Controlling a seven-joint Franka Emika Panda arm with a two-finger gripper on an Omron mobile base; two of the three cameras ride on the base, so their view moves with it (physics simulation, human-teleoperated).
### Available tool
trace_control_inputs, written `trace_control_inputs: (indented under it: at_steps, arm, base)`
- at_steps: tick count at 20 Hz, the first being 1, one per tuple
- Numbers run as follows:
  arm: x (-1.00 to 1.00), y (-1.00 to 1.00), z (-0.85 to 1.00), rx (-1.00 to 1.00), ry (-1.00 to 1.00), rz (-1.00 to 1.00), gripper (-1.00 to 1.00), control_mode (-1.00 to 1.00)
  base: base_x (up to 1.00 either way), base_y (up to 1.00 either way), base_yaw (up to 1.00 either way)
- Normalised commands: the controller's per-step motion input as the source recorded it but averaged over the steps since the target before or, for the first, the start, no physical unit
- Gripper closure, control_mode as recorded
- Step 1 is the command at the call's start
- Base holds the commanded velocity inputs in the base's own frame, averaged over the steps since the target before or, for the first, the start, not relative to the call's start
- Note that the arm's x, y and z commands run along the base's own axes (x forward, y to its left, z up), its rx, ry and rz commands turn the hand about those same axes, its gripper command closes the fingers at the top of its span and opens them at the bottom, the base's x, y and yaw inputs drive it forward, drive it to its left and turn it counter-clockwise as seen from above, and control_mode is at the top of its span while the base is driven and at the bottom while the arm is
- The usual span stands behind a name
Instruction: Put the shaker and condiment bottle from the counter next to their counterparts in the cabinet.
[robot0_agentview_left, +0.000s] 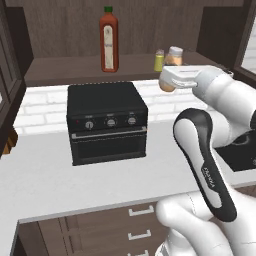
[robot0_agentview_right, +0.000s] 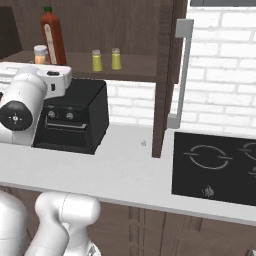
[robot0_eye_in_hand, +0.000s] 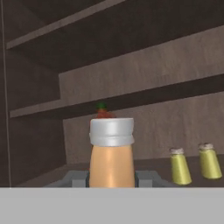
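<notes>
The jaws are clamped on the squat, smooth peach-orange condiment bottle (robot0_eye_in_hand: 111, 164) with its ribbed whitish cap, holding it upright at the level of the shelf of the dark brown wooden wall cabinet (robot0_agentview_left: 65, 67). Just behind it stands the tall glossy red sauce bottle (robot0_agentview_left: 108, 42) with a green cap and white label, and to one side two small yellow-green cylindrical shakers (robot0_eye_in_hand: 180, 166) with silvery caps stand close together on that shelf. Below, a boxy black toaster oven (robot0_agentview_left: 107, 122) sits on the flat white bench (robot0_agentview_right: 125, 175).
</notes>
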Motion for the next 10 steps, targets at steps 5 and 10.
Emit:
trace_control_inputs:
  at_steps: [5, 10]
  arm:
    - [0.08, 0.1, 0.0, 0.0, 0.01, 0.06, 1.0, -1.0]
    - [0.5, 0.0, 0.0, 0.01, 0.0, 0.15, 1.0, -1.0]
  base:
    - [0.0, 0.0, 0.0]
    - [0.0, 0.0, 0.0]
